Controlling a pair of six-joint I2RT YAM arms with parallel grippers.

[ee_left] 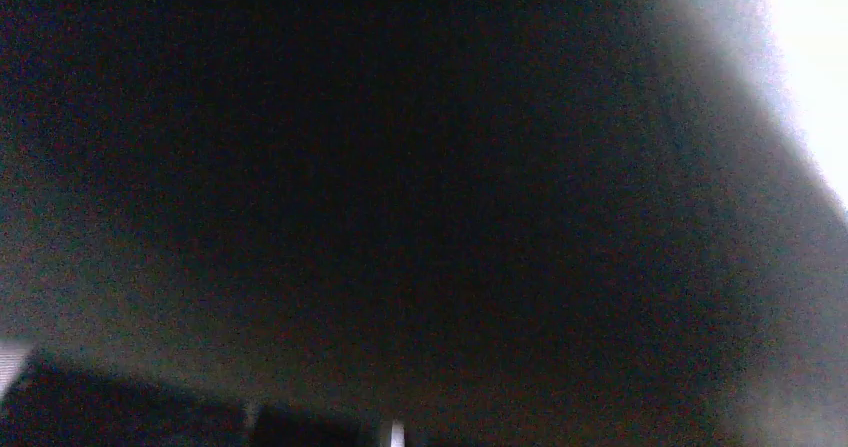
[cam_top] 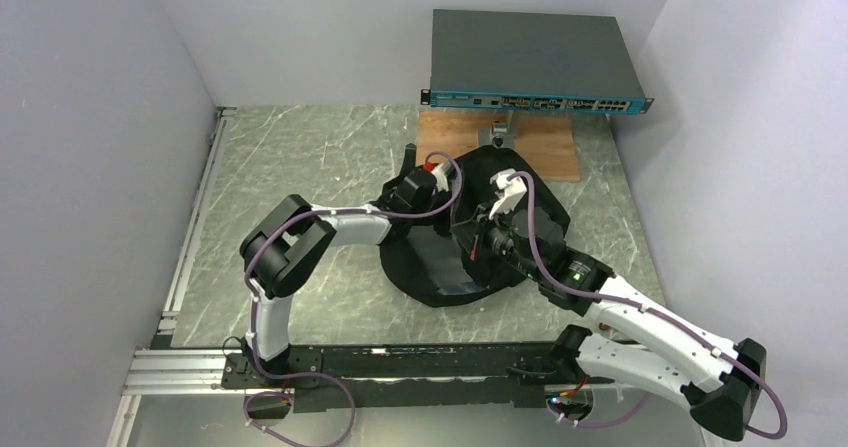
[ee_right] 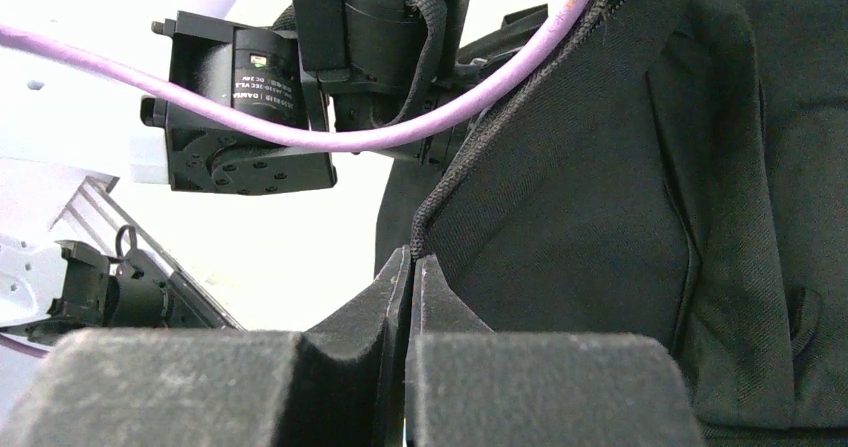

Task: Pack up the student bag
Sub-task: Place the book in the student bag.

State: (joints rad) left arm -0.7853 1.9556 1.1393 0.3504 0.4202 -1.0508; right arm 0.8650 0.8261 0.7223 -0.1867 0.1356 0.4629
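A: What lies on the worktop [cam_top: 300,167]?
B: The student bag [cam_top: 440,267], black and slumped, at the centre of the frame.
A: The right fingers [ee_right: 355,317]?
B: Pressed together on its zippered edge.
A: The left fingers?
B: Cannot tell; that wrist view is dark.

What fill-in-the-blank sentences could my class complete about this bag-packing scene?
1. The soft bag is ___ in colour.
2. The right gripper is ___ on the bag's zipper edge.
3. The flat grey box beyond the bag has a ___ front.

Missing words: black; shut; teal.
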